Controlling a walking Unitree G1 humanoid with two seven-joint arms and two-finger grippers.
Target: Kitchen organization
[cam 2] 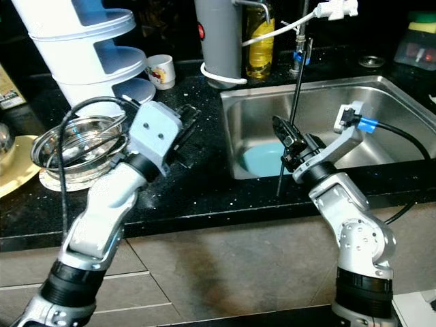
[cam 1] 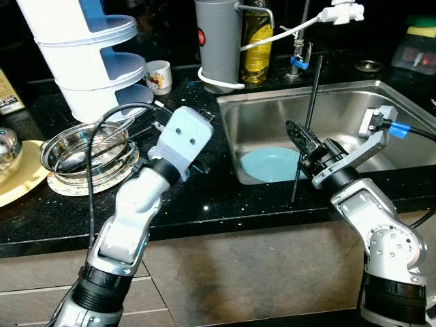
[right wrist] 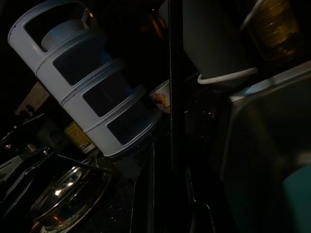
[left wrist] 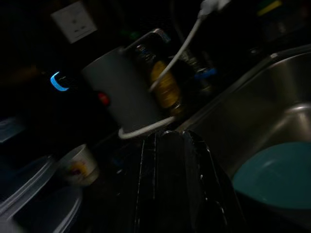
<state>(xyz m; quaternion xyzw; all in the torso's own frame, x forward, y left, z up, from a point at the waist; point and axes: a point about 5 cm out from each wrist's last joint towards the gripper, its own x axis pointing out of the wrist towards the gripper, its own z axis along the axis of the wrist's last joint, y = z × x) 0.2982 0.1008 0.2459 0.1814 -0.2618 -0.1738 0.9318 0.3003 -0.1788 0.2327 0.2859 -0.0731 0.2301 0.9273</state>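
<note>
Over on the left of the black bench [cam 1: 204, 204], a yellow plate [cam 1: 17, 178] sits beside a stack of steel bowls [cam 1: 85, 151], with a tall white tiered rack [cam 1: 88, 61] and a small printed cup [cam 1: 159, 76] behind. The left gripper [left wrist: 177, 160] hovers over the bench just beside the bowls, its fingers pressed together and holding nothing. A grey cylinder [cam 1: 218, 44] and a bottle of oil [cam 1: 257, 41] stand at the back, by the sink [cam 1: 259, 116], and a blue plate [cam 1: 272, 165] lies in the basin. And here's the action: the right gripper [cam 1: 304, 148], at the sink's front edge, pinches a thin black rod [cam 1: 310, 109], nearly upright, low on its shaft. It looks light and stiff but slim and slick, so likely to pivot; a hold nearer the middle would steady it.
</note>
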